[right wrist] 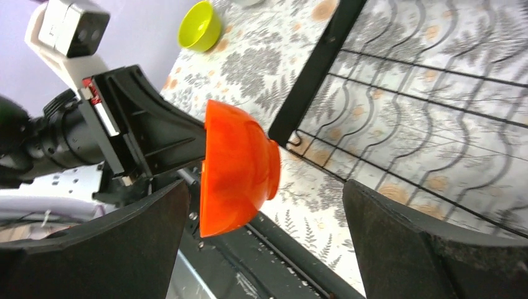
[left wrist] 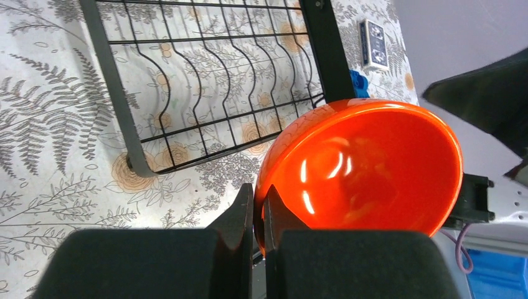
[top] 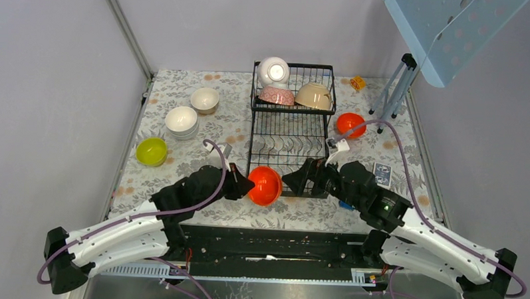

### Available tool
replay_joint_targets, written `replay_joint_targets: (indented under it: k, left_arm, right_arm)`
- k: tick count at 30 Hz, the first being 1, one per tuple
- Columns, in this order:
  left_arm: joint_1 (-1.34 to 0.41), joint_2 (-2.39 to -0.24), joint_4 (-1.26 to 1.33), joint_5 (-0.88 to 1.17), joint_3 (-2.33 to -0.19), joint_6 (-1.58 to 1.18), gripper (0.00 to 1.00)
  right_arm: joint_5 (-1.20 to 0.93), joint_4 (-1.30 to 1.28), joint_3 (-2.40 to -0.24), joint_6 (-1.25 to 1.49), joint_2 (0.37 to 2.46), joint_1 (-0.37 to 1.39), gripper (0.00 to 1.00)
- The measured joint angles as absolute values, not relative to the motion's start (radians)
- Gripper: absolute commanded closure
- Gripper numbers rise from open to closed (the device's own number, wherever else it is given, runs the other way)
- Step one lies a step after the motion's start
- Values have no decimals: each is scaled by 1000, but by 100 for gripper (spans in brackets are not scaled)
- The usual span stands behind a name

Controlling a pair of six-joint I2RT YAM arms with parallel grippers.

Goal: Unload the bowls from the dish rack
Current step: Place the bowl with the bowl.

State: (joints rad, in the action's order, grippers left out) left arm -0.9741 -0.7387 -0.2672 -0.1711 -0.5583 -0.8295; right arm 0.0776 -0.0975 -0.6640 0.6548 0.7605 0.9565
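My left gripper (top: 243, 186) is shut on the rim of an orange-red bowl (top: 264, 185) and holds it tilted on edge, just off the front left corner of the black wire dish rack (top: 291, 134). The left wrist view shows the fingers (left wrist: 240, 215) pinching the bowl's rim (left wrist: 367, 168). My right gripper (top: 294, 181) is open and empty, just right of that bowl; in its wrist view the bowl (right wrist: 240, 165) sits ahead between the spread fingers (right wrist: 398, 243). The upper basket holds white (top: 274, 71), pink-patterned (top: 277, 95) and beige (top: 313, 96) bowls.
On the table left of the rack are a cream bowl (top: 204, 99), stacked white bowls (top: 181, 121) and a yellow-green bowl (top: 151, 151). Another orange-red bowl (top: 350, 124) sits right of the rack. A card (top: 381, 173), a blue block (top: 344, 205) and a tripod (top: 397, 87) are on the right.
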Motion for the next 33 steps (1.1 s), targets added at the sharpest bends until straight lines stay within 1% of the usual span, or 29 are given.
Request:
replay_joint_targets:
  k: [5,9,12,15,19,21,22,23,26,29,31,33]
  left_arm:
    - [-974,-738,-314,-246,-559,-866,100]
    - [-974,-741,-393,-326,-573,-907,100]
    - [-974,-742,-466,-387,-603,-942,100]
    - [-974,-747,-525,-447,-650,-984,100]
    - [-974,-789,-601,-511,-726,-1047,100]
    - [-974,-819,-646,-538,-755,-1088,100]
    - [-974,-834,-672,-548,-767,-1111,100]
    - [-974,-850,-701,-559,-780,-1138,100]
    - [-974,-889,-771,-578,-808,-1213,100]
    - [-974,-908,-823,-583,-815,-1290,100]
    - [-974,-913,-853,-580,-815,-1341,100]
    - [-974,-913,-872,-575,-815,-1386,100]
  right_arm:
    - [175,-225,-725,606,709,956,0]
    - [191,-283,-782,538,690,956,0]
    - [210,-357,-900,490,751,957,0]
    - [277,-382,-1009,454,845,981,0]
    - [433,-435,-1150,414,1015,1111,1]
    - [484,-443,-1200,402,1110,1168,6]
    - [504,-451,-1217,397,1152,1187,12]
    - [517,-459,-1227,396,1186,1200,15]
    - [539,-471,-1230,396,1247,1221,30]
    - [541,-467,-1232,401,1292,1231,42]
    - [540,-456,-1232,409,1318,1232,46]
    - [539,-443,-1232,418,1340,1232,48]
